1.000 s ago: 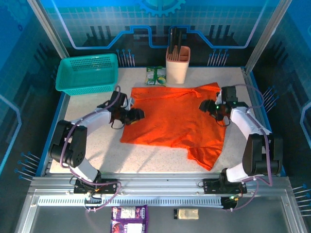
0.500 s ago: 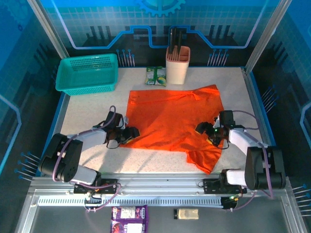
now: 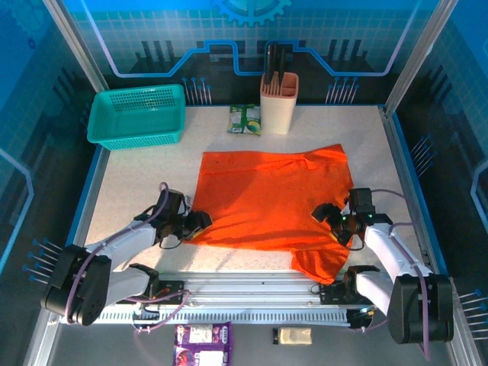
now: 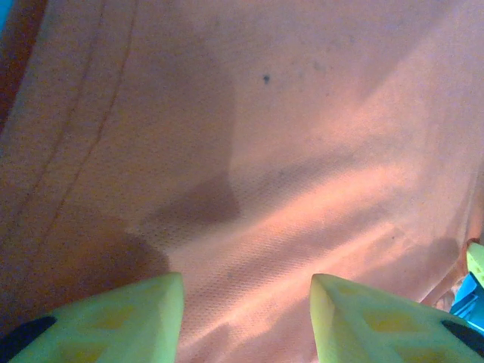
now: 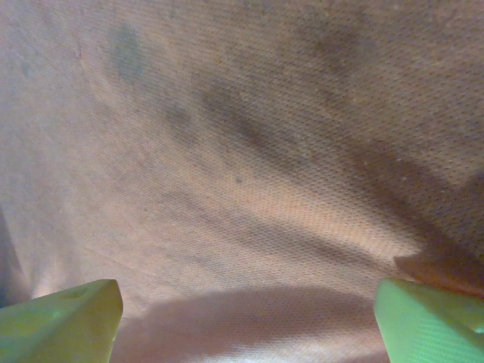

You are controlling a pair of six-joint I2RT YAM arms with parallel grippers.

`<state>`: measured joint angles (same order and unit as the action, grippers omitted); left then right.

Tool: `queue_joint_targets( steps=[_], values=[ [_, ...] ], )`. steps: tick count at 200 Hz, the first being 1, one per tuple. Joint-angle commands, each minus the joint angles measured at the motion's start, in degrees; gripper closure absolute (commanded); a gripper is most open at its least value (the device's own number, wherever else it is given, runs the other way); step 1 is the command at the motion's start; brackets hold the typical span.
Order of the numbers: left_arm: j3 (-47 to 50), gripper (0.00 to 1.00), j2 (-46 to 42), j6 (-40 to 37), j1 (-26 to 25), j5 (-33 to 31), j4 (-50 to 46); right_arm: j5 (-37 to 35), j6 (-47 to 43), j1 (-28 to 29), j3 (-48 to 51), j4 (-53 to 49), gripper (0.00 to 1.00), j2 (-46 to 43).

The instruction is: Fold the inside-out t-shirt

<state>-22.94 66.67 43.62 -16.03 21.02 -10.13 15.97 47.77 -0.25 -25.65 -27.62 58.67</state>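
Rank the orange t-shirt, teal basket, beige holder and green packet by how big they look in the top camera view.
1. orange t-shirt, clearly the largest
2. teal basket
3. beige holder
4. green packet, smallest, well behind the holder

- A pale, speckled table (image 3: 137, 175) serves as the work surface, bordered by a thin blue rim (image 3: 92, 183) along its left and right sides.
- The back wall (image 3: 152, 34) is a glossy blue panel printed with a fine grid, dark circuit-like lines and part of a gear motif (image 3: 252, 8) at its top edge.
- Slanted aluminium posts stand at the left (image 3: 72, 42) and right (image 3: 423, 49) of the enclosure.
- Dark blue side panels (image 3: 23, 114) with lighter line patterns close both flanks.
- A grey metal rail (image 3: 252, 286) runs across the near edge.
- The light is bright and even, from above, and shadows are short and soft.
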Motion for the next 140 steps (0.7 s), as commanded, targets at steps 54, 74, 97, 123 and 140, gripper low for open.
queue_joint_targets(
  steps=[54, 74, 97, 123, 140],
  values=[
    [-26.10, 0.54, 15.06, -9.06, 4.28, -3.14, -8.77, 1.49, -12.68, -2.67, -23.94, -3.46, 0.19, 17.23],
    [-32.95, 0.55, 21.93, -9.48, 6.20, -5.05, -9.63, 3.12, -12.88, -3.98, -28.61, -2.83, 0.21, 21.39],
    [-41.33, 0.59, 30.10, -10.04, 6.87, -8.98, -13.18, 2.85, -12.80, -4.63, -31.68, -2.14, 0.21, 24.29],
    [-47.95, 0.64, 37.44, -9.00, 7.07, -11.51, -15.63, 2.86, -13.07, -5.75, -34.08, -2.30, 0.22, 27.03],
    [-50.63, 0.65, 40.73, -8.61, 7.11, -13.16, -16.39, 2.83, -13.23, -6.44, -34.86, -2.18, 0.22, 28.49]
  ],
)
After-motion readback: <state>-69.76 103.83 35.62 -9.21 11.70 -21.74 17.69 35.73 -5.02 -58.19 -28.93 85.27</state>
